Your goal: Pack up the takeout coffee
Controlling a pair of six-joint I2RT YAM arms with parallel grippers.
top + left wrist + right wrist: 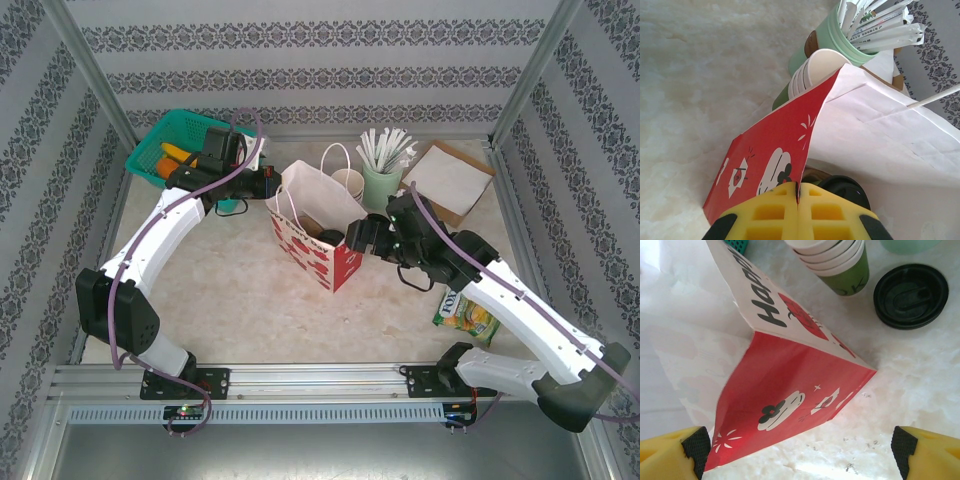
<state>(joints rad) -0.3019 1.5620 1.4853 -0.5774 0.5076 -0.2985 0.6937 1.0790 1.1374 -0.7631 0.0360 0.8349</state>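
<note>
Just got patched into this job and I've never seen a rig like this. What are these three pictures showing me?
The machine is two white robot arms bolted at the near edge of a table: a left arm and a right arm. The overhead picture looks down from behind them. The other two come from a camera on each wrist, with yellow fingers at the bottom. The left gripper is shut on one edge of a red and white paper bag. The right gripper is open and holds nothing, the bag in view between its fingers. Behind the bag stand a stack of dark green cups, black lids, a mint cup of straws and a green basket. A snack packet lies by the right arm.
</note>
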